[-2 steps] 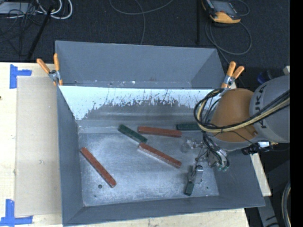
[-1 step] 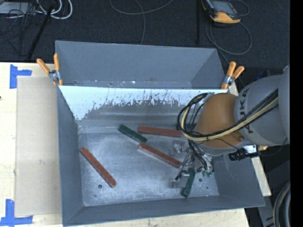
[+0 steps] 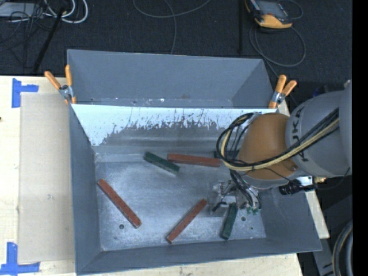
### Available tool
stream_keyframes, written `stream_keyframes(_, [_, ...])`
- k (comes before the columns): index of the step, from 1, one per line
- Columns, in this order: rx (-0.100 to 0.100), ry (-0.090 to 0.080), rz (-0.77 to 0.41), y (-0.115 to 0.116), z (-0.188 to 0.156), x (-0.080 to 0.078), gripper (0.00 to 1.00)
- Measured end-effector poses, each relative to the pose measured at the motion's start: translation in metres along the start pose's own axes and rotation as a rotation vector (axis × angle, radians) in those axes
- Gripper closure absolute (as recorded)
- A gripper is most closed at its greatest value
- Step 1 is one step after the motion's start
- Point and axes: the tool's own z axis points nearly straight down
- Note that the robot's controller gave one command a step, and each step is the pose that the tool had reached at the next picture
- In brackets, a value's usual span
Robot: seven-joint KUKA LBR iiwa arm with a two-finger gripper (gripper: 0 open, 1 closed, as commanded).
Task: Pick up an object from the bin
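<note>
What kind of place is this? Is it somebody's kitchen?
Not a kitchen. It is most likely a robot lab or workshop. A robot arm hangs its gripper in a grey metal bin of coloured sticks. Loose cables lie on the dark floor behind.

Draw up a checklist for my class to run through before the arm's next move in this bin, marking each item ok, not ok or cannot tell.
1. Hand is inside the bin, near its front right corner: ok.
2. A thing lies under the hand: ok. The upper end of the dark green stick is there.
3. That stick is free of its neighbours: ok. The nearest red-brown stick lies apart, to its left.
4. Hand has a hold on the stick: cannot tell.
5. Other things are out of the way: ok. The back green stick, the back red-brown stick and the left red-brown stick lie well off.
</note>
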Motion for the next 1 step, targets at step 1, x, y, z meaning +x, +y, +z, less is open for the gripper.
stream_keyframes(1, [0.0,0.0,-0.001,-0.0001,0.0,0.0,0.0])
